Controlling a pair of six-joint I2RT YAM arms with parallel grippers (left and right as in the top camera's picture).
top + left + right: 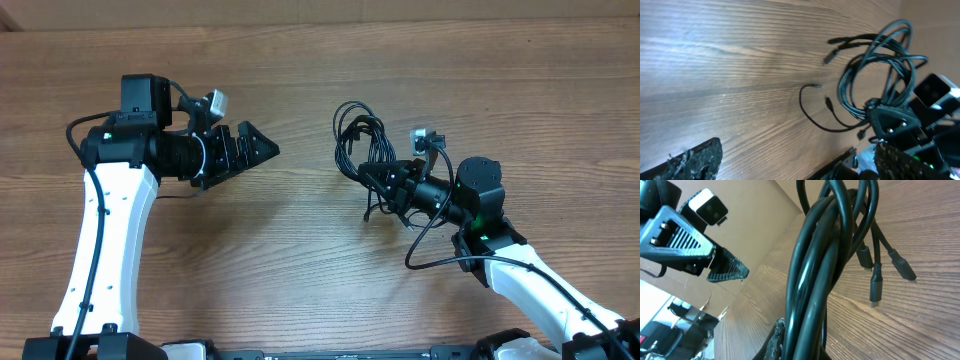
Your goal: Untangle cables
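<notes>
The overhead view looks straight down on the counter (pixel 300 280). The left wrist view faces right across it toward the cables (pixel 890 57); the right wrist view, pressed close against them, faces the left claw (pixel 726 268).

Left gripper (pixel 771 167) was wide open over the wooden table (pixel 715 60), nothing between its fingers (pixel 692 159). Cables (pixel 880 60) sat at the right as one looped, tangled bundle. Right gripper (pixel 880 112) was clamped on the bundle's lower edge. Plug ends (pixel 832 50) stuck out below the loops. One thin loose tail (pixel 807 107) curled out above the wood, tip free.
</notes>
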